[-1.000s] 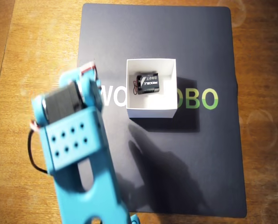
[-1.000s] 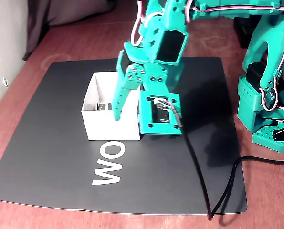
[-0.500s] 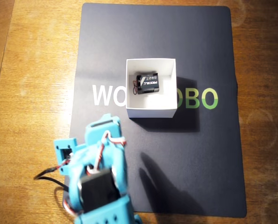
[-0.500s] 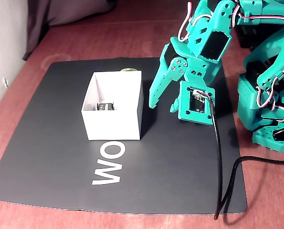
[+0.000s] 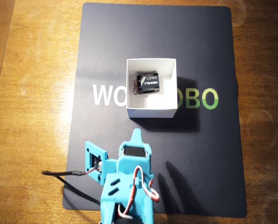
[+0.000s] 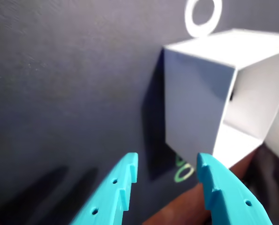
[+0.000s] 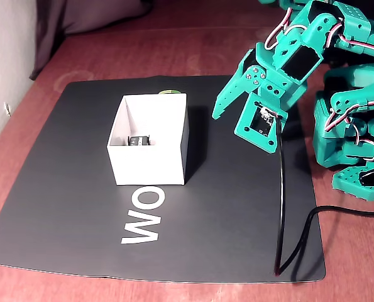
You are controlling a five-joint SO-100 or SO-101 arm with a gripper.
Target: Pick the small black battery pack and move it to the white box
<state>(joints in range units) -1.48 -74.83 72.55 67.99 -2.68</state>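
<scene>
Black battery pack (image 5: 147, 82) sits flat on the floor of the white box (image 5: 150, 112) in the overhead view, lettering up, thin wires trailing off its left end. Placement looks done. Arm is at the bottom edge, over the near part of the dark mat (image 5: 209, 154); the pincer (image 5: 134, 138) shows only as a single tip pointing toward the box, well clear of it. Can't read the jaw gap from here.

Wrist view: pincer (image 6: 166, 173) fingers are spread with nothing between them, mat, a box corner and some table showing through the gap. Box (image 6: 195, 103) is ahead and to the right, one outer wall and part of the inside visible; pack isn't visible from this angle.

Fixed view: pincer (image 7: 227, 123) hangs above the mat to the right of the box (image 7: 150, 165), apart from it. Pack (image 7: 139, 141) is just visible over the rim, low behind the near wall. Cable (image 7: 281, 207) droops from the wrist to the mat.

Step in hand, my read: retreat. Keep the jaws apart, stay high, and watch that the cable doesn't drag toward the light box. Bench (image 7: 193, 38) around the mat is bare wood.
</scene>
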